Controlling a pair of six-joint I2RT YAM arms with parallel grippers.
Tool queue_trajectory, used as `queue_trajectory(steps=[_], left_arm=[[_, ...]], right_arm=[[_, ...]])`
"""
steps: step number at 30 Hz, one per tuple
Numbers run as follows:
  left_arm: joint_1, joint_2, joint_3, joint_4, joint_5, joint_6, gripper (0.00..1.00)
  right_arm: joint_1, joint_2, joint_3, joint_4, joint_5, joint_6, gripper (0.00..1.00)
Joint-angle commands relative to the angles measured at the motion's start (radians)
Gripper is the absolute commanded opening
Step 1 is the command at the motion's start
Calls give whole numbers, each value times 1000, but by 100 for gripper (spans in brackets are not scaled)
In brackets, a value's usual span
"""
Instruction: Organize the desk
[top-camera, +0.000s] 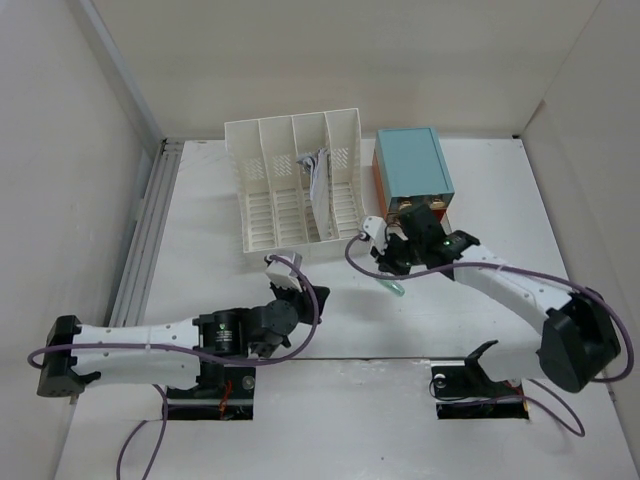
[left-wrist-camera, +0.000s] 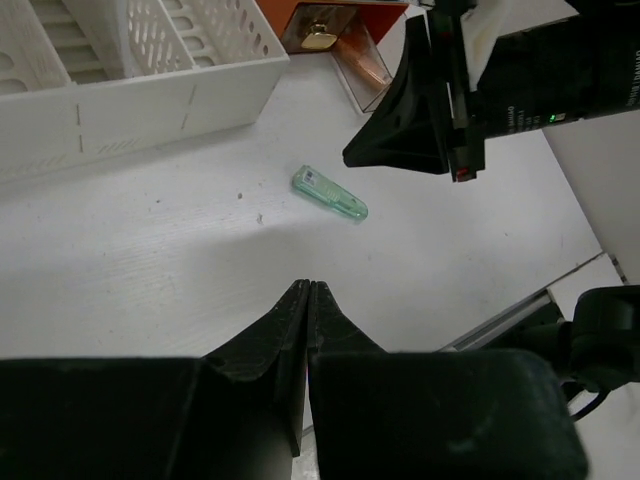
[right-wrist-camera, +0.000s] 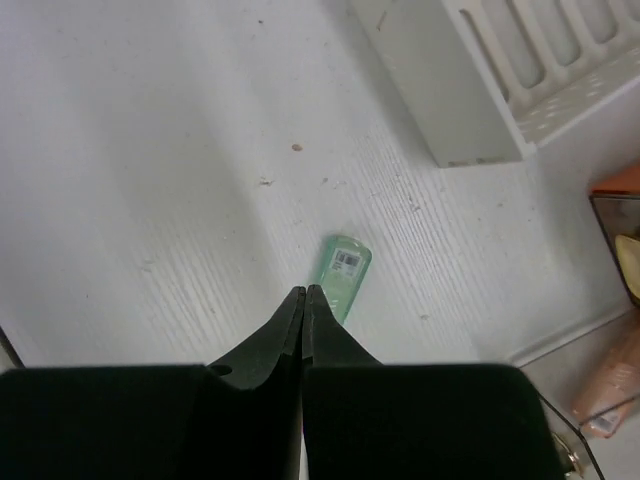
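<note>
Where my left fingers (left-wrist-camera: 305, 292) are: well above the bare middle of the surface (top-camera: 500, 190), on the near side of the file rack (top-camera: 290, 190), pointing right toward the green stick (left-wrist-camera: 330, 195).
Left fingers, state: pressed together tip to tip, with nothing between them.
Right fingers (right-wrist-camera: 303, 296), place: above the green stick, to the right of my left fingers and on the near side of the box (top-camera: 412, 165).
Right fingers, state: together, meeting in one thin seam and clamped on nothing. From my left wrist their tips hang apart from the stick. From my right wrist they cover its near end.
Green stick: small, translucent and pale green, with a printed label at one end. It lies flat on the surface on the near side of the rack and the box, touching neither.
Surface: broad, matte and white, running under everything from my bases at the near edge to the far wall.
File rack: white and slotted, with four compartments, standing far and left of centre. The third compartment from the left holds a pale grey item (top-camera: 318, 172).
Box: teal on top with an orange near face, just right of the rack. Something brass-coloured shows at that face, and I cannot tell what it is.
</note>
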Motion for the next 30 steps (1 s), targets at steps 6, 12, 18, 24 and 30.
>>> queue_trajectory(steps=[6,12,18,24,30], left_arm=[[1,15,-24,-117,-117,-318,0],[1,38,-14,-127,-117,-306,44],[1,29,-36,-82,-117,-286,62],[1,9,-45,-73,-108,-264,62],[1,-26,-54,-73,-99,-241,62]], right_arm=[[47,182,153,-80,208,74,24],[68,242,179,-173,295,74,42],[90,269,190,-230,332,74,51],[111,324,211,-252,296,74,51],[111,380,245,-242,285,85,54]])
